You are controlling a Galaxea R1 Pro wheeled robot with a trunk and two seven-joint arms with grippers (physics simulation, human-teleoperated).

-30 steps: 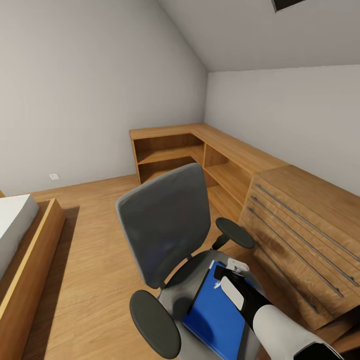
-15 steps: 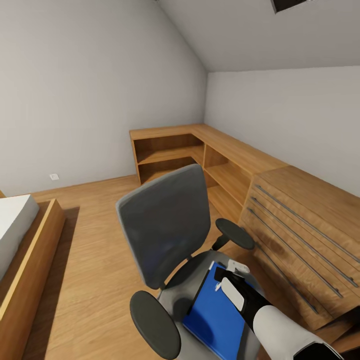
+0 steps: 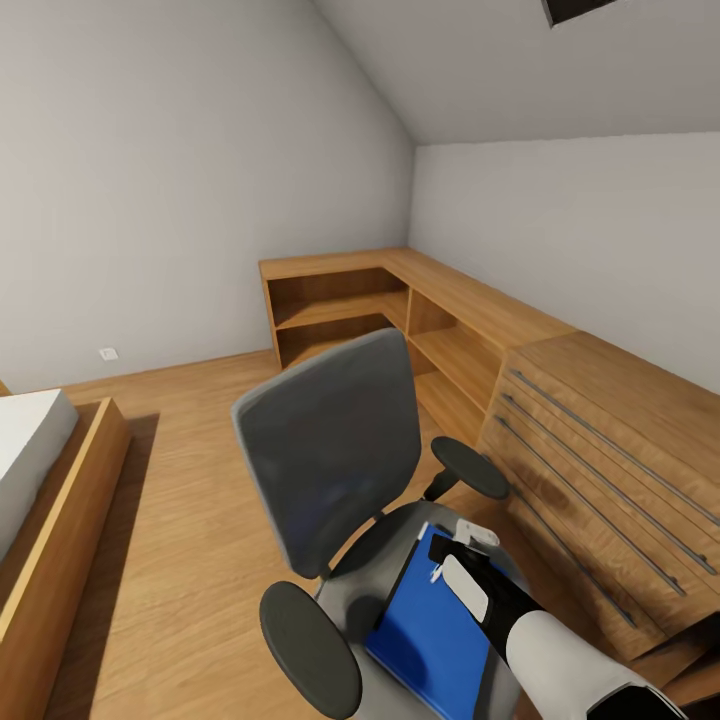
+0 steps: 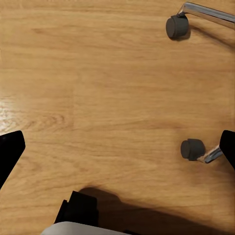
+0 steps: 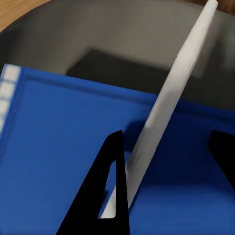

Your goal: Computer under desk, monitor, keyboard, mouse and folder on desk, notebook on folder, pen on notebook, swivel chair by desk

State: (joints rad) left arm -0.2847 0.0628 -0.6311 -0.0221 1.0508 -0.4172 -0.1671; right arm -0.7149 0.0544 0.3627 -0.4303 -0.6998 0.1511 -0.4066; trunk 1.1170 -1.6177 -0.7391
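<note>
Folder [image 3: 425,630], bright blue, lies flat on the grey seat of the swivel chair [image 3: 330,460], towards the seat's front edge and between the two black armrests, so it has yet to be carried to the desk. In the right wrist view its blue cover [image 5: 58,147] spreads under the fingers, with a strip of pale squares along one edge and the dark seat beyond it. Directly over it hangs the right gripper [image 3: 465,545], reaching down from the white forearm. Seen close, the right gripper [image 5: 166,137] has its two black fingers partly open, and a slim white rod [image 5: 171,98], perhaps the pen, slants up from beside one finger. The rod leans against that finger and is not clamped between both, so I judge nothing is gripped yet. That placement suits a pick from above, either of the rod or of the folder's edge. I cannot tell which. The left gripper [image 4: 117,152] stands wide, its fingertips at opposite borders of its view, pointing down at the bare wooden floor [image 4: 98,73] beside two of the chair's castors [image 4: 192,149], idle and out of the way. Beyond the chair, a light wooden chest [image 3: 610,470] with long bar handles stands near its right armrest. A corner shelf unit [image 3: 400,300] lines the far walls, and a bed frame [image 3: 40,480] sits well apart on the left.
</note>
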